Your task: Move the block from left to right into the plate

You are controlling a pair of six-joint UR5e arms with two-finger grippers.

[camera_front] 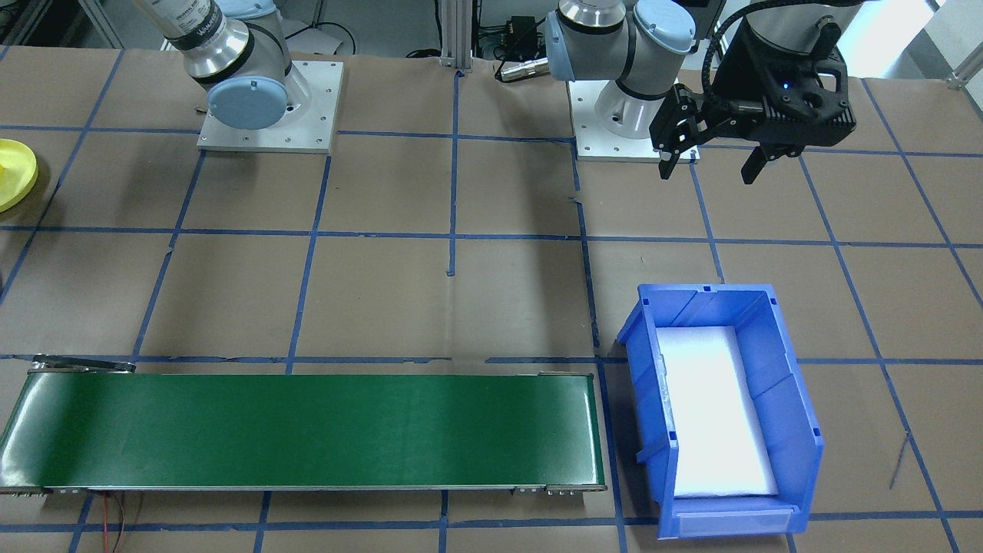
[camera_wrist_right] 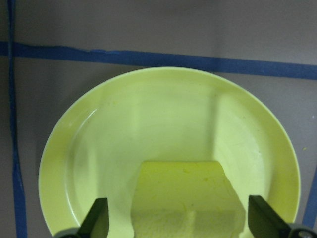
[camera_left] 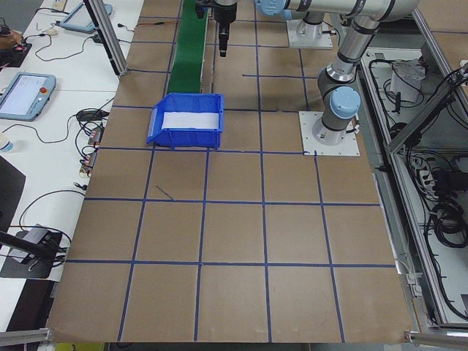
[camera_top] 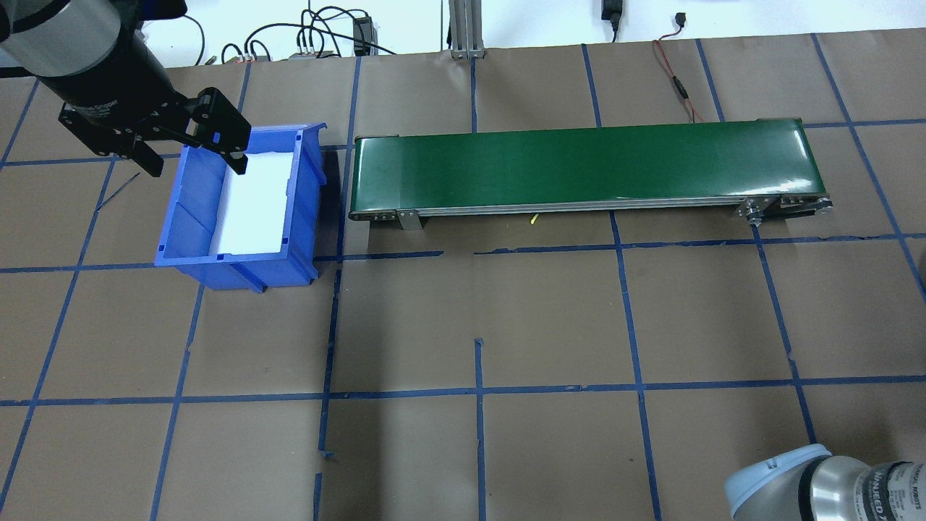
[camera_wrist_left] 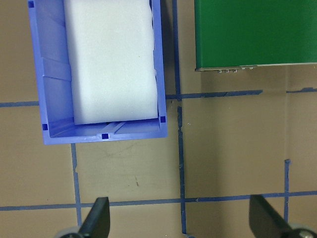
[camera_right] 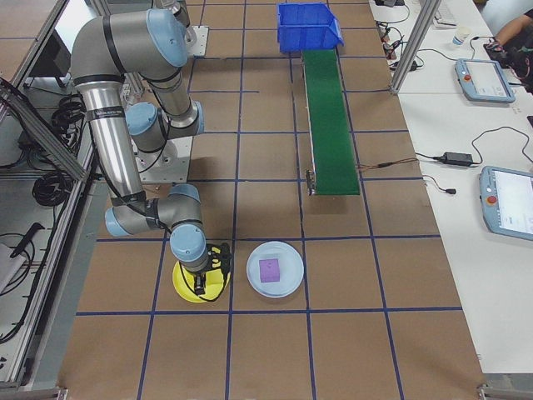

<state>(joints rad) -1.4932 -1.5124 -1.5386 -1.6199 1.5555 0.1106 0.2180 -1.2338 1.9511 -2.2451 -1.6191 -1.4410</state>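
Glossy yellow plastic plate (camera_wrist_right: 168, 134), matt brown paper table (camera_top: 550, 318), smooth blue plastic bin (camera_top: 195, 217).

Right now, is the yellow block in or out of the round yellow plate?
In: the yellow block rests on the round yellow plate, between the open right gripper fingers.

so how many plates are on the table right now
2. A yellow plate sits under the right gripper and holds a yellow block. A pale plate beside it holds a purple cube. Others may lie outside the views.
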